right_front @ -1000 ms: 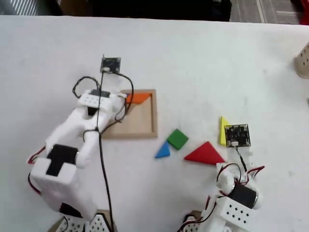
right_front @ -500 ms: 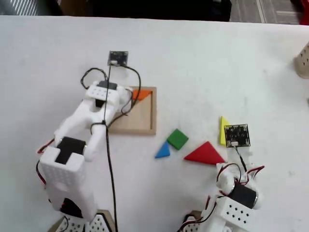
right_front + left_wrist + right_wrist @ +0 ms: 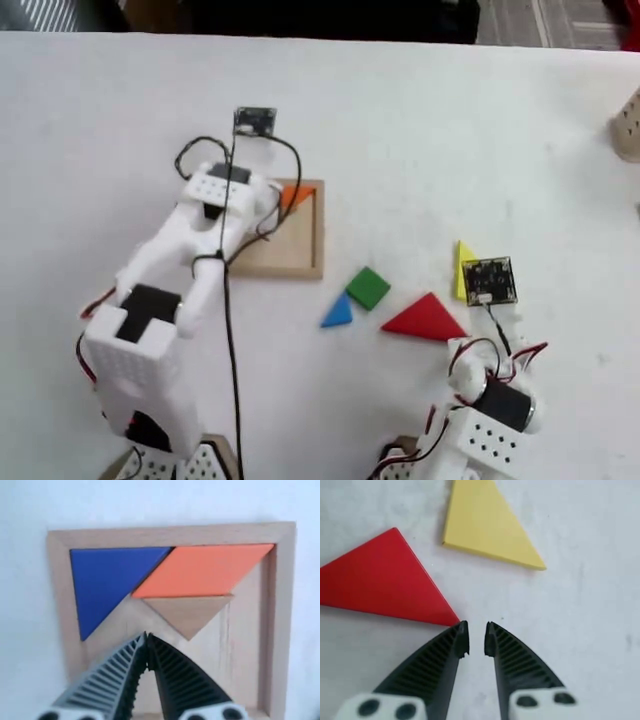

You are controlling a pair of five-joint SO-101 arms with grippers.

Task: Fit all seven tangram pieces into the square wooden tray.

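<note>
Work surface: white table (image 3: 450, 120); both of my arms are based at its near edge.
Right gripper (image 3: 475, 639): my fingers are slightly parted, a narrow gap between the tips and nothing in it. It hangs over bare table at the near right.
Red triangle (image 3: 380, 580): large and flat on the table. One sharp corner lies just beside my right fingertip; I cannot tell whether they touch.
Yellow triangle (image 3: 482, 525): flat on the table just beyond the red triangle, apart from it.
Small blue triangle (image 3: 338, 313): on the table between the red triangle and the tray.
Green square (image 3: 368, 287): just beyond the small blue triangle, nearly touching it, outside the tray.
Left gripper (image 3: 146, 645): my fingertips are pressed together with nothing between them. They are over the bare floor of the tray, just beside the wood-coloured triangle.
Tray (image 3: 285, 620): square wooden frame at mid-table, partly under my left arm.
Wood-coloured triangle (image 3: 187, 612): inside the tray, long edge against the orange parallelogram.
Orange parallelogram (image 3: 200, 570): inside the tray along the far rim, reaching its right corner.
Large blue triangle (image 3: 102, 582): fills the adjoining corner on that rim, slanted edge touching the orange parallelogram.
</note>
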